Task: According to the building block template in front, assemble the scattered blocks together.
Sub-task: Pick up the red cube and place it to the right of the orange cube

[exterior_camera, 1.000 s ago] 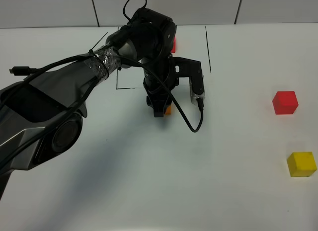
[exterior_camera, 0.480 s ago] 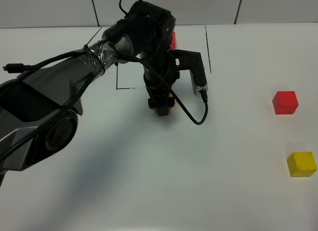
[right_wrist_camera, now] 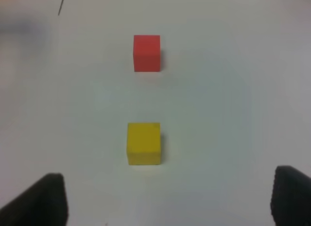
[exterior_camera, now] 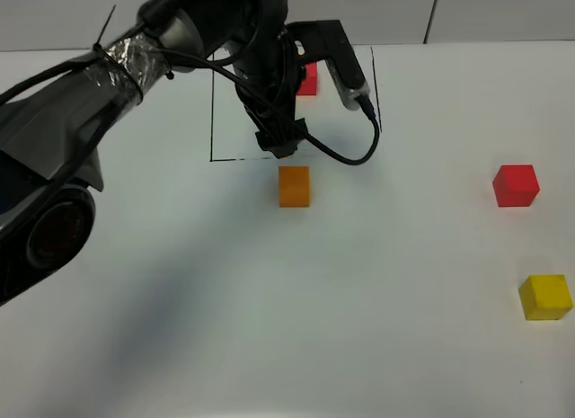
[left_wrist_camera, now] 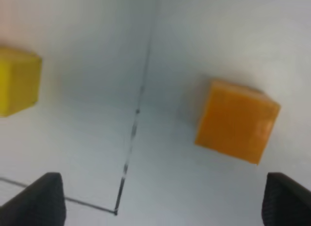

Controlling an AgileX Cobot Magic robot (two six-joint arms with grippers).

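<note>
We held the left pincer [left_wrist_camera: 165,200] spread near the free orange cube [exterior_camera: 294,186], probably the corner piece; the right pincer [right_wrist_camera: 167,199], also spread, hovered over the red cube [right_wrist_camera: 146,53] and yellow cube [right_wrist_camera: 144,143].

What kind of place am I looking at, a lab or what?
Probably a robotics lab bench: white tabletop marked with thin black lines, small orange cube, red cube and yellow cube, and a black robot arm with taped cables.

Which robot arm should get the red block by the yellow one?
Probably right: the right gripper is open, facing the red block and yellow block; the left gripper hangs far off by the orange block.
</note>
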